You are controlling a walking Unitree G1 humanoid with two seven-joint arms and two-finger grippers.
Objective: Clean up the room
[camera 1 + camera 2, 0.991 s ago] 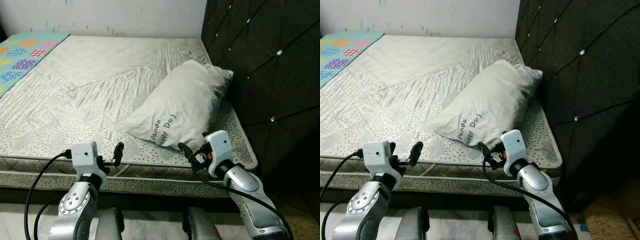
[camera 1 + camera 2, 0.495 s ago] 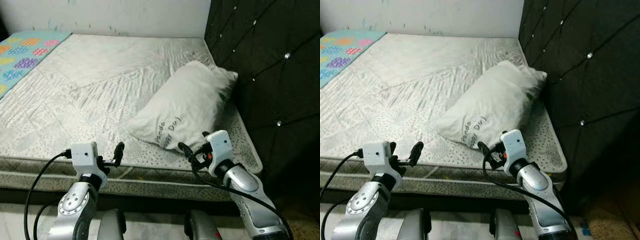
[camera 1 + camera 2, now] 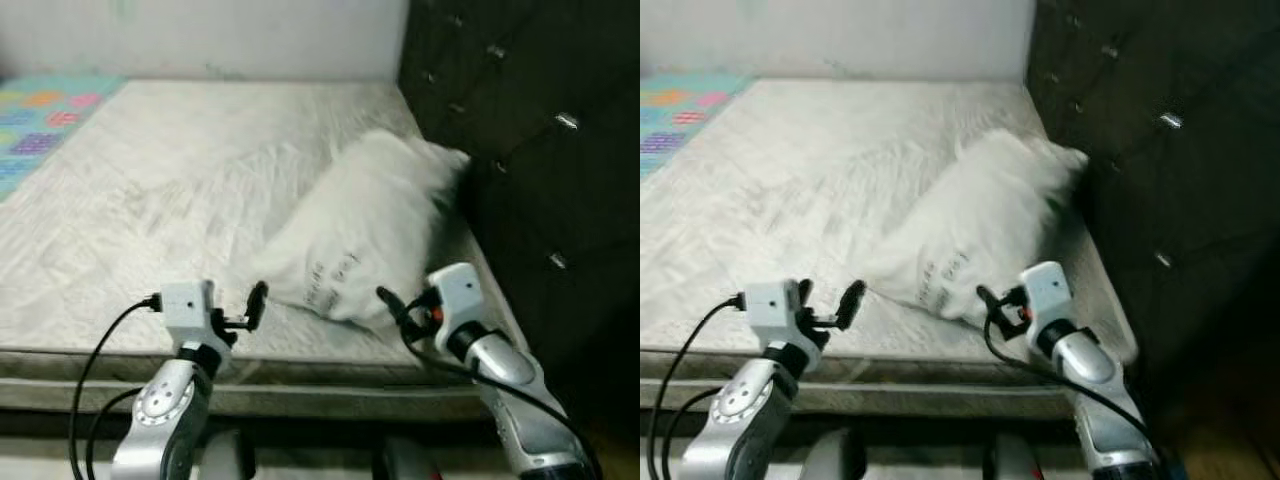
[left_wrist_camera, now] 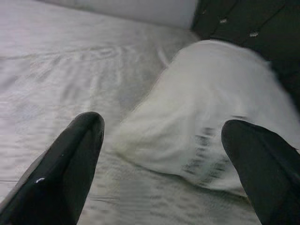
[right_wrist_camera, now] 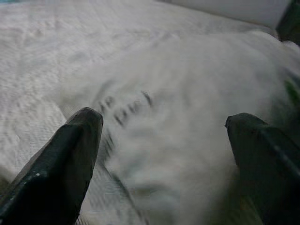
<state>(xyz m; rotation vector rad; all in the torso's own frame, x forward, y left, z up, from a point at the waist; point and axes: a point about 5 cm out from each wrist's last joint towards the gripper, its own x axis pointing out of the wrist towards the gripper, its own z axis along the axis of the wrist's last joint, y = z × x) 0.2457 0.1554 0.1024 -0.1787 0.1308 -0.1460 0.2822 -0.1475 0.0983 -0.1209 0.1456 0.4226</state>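
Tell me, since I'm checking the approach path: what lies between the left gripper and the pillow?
Only bare mattress. In the left wrist view the left gripper frames the pillow with just quilted sheet before it.

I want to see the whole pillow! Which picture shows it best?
The left eye view: the whole white pillow lies on the bed against the dark headboard, though blurred. The right eye view shows much the same. Both wrist views show part of it, blurred, between black fingers.
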